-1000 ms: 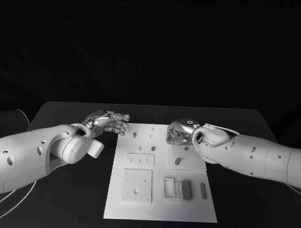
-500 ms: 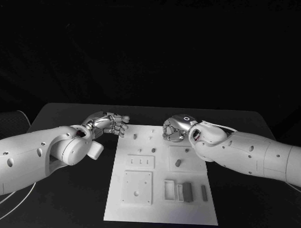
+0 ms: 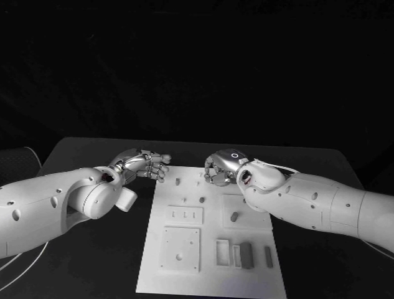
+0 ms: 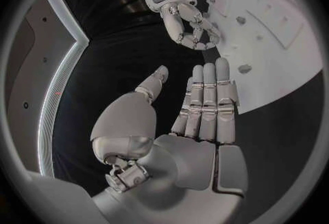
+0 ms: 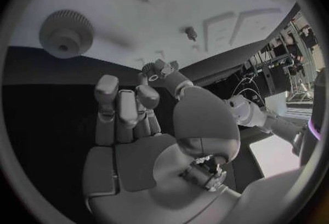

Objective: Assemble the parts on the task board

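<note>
The white task board (image 3: 210, 233) lies along the middle of the black table. On it are small grey pegs (image 3: 201, 200) and, near its front, rectangular grey pieces (image 3: 246, 255). My left hand (image 3: 145, 165) hovers at the board's far left corner. Its fingers are straight, the thumb is apart, and it holds nothing (image 4: 202, 109). My right hand (image 3: 219, 168) is over the far end of the board with its fingers curled in and a small toothed gear held against the thumb. Just beyond its fingertips a round toothed gear (image 5: 66, 32) lies on the board beside a small peg (image 5: 189, 30).
Square plates with holes (image 3: 180, 247) and slotted recesses (image 3: 184, 215) sit on the board's near half. The black table (image 3: 89, 156) extends on both sides of the board. A pale cable (image 3: 17, 261) runs at the left front.
My right hand has moved left and farther out, from the board's right side to its far end. The left hand has barely moved.
</note>
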Motion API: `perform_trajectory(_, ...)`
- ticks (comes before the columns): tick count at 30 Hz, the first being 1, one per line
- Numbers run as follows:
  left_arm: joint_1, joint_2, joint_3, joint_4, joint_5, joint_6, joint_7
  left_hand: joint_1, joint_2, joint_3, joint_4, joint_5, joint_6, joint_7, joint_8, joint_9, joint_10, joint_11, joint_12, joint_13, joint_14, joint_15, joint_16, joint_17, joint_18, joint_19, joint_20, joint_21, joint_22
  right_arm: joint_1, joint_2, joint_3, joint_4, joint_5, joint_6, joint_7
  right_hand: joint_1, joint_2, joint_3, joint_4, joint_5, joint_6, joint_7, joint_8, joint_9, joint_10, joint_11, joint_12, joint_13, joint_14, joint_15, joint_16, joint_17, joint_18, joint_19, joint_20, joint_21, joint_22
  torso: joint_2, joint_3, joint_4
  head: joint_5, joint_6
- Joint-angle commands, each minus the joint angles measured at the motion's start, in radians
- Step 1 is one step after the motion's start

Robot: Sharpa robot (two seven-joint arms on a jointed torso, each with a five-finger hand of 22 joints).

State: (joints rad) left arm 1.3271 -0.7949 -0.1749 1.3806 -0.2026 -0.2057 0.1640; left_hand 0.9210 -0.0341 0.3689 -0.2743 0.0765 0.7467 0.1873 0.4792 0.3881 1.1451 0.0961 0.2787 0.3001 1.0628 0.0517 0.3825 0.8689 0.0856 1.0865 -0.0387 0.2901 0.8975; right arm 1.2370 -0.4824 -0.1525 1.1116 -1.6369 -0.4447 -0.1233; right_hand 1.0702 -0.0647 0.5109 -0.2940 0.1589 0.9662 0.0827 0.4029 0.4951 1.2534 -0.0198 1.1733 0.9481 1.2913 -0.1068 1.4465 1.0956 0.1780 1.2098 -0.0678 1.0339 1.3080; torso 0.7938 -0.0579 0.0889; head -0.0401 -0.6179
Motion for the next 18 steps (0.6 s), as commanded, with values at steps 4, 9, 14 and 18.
perform_trajectory(4,0.002,0.005,0.001,0.000,-0.002,0.004,0.009,-0.004,-0.002,-0.001,-0.005,0.002,0.008,0.000,-0.006,0.002,-0.008,-0.001,-0.006,0.002,0.005,0.001,-0.004,0.002,0.011,-0.002,-0.008,-0.004,0.001,0.000,0.026,0.000,-0.029,-0.026,-0.020,-0.024,0.001,-0.005,0.006,0.002,0.007,0.010,0.006,0.001,0.002,0.003,-0.004,-0.004,-0.001,0.023,-0.018,0.006,0.000,0.084,0.004,-0.004,0.007,0.018,0.000,0.0003,-0.0008,0.004,0.003)
perform_trajectory(9,0.002,0.008,0.001,-0.001,-0.003,0.000,0.011,-0.003,-0.003,-0.001,-0.006,0.002,0.008,0.000,-0.006,0.002,-0.008,-0.001,-0.006,0.003,0.005,0.001,-0.005,0.003,0.011,-0.002,-0.008,-0.004,0.002,0.000,0.047,0.000,-0.050,-0.027,-0.029,-0.026,0.001,-0.005,0.006,0.002,0.007,0.010,0.006,0.001,0.002,0.003,-0.004,-0.004,-0.001,0.023,-0.018,0.006,-0.001,0.084,0.004,-0.004,0.007,0.018,0.000,0.0013,-0.0006,0.006,0.004)
perform_trajectory(14,0.002,0.012,0.001,-0.005,-0.003,0.000,0.011,-0.003,-0.003,-0.001,-0.006,0.002,0.008,0.000,-0.006,0.002,-0.008,-0.001,-0.006,0.003,0.005,0.001,-0.005,0.003,0.011,-0.002,-0.008,-0.004,0.002,0.000,0.062,0.000,-0.069,-0.035,-0.044,-0.032,0.001,-0.005,0.006,0.002,0.007,0.010,0.006,0.001,0.002,0.003,-0.004,-0.004,-0.001,0.023,-0.018,0.006,-0.001,0.084,0.004,-0.004,0.007,0.018,0.000,0.0018,0.0000,0.007,0.003)
perform_trajectory(18,0.002,0.013,0.001,-0.006,-0.003,0.001,0.011,-0.003,-0.003,-0.001,-0.006,0.002,0.008,0.000,-0.006,0.002,-0.008,-0.001,-0.006,0.003,0.005,0.001,-0.005,0.003,0.011,-0.002,-0.008,-0.004,0.002,0.000,0.074,0.000,-0.079,-0.039,-0.048,-0.033,0.001,-0.005,0.006,0.002,0.007,0.010,0.006,0.001,0.002,0.003,-0.004,-0.004,-0.001,0.023,-0.018,0.006,-0.001,0.084,0.004,-0.004,0.007,0.018,0.000,0.0017,-0.0024,0.006,0.004)
